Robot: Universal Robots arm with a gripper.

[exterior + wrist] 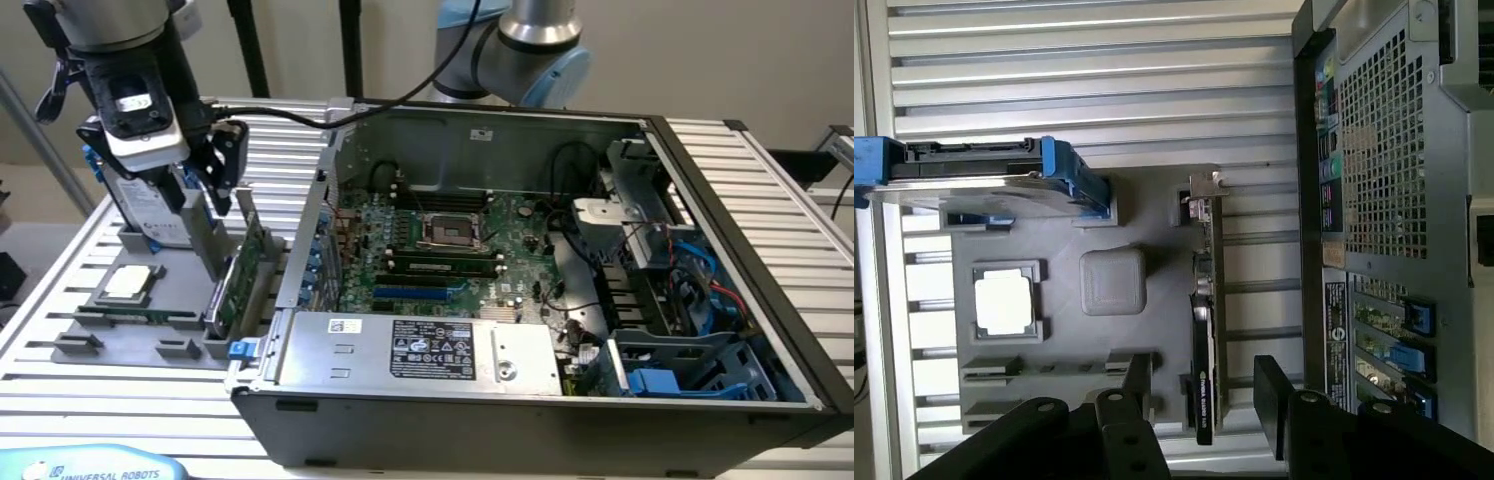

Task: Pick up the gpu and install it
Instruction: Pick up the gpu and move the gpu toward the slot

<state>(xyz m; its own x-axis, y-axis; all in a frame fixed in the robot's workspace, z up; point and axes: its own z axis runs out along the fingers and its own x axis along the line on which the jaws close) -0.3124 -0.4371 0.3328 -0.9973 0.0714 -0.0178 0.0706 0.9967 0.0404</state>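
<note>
The gpu (240, 278) stands on its long edge in a slot of the grey holder tray (120, 345), at the exterior view's left, beside the open computer case (534, 250). Its green board faces the case. My gripper (207, 200) hangs just above the card. In the wrist view the gpu (1206, 320) is a thin dark strip with its silver bracket at one end, and my gripper (1204, 366) is open. One black fingertip (1142, 365) is on each side of the card, with a gap to it and no contact.
On the tray (1114, 230) a silver hard drive with blue rails (984, 175) stands upright and a square processor chip (1004, 303) lies flat. The motherboard (454, 250) with a blue slot (420, 293) lies inside the case. The case's rear panel (1394, 200) is close to the card.
</note>
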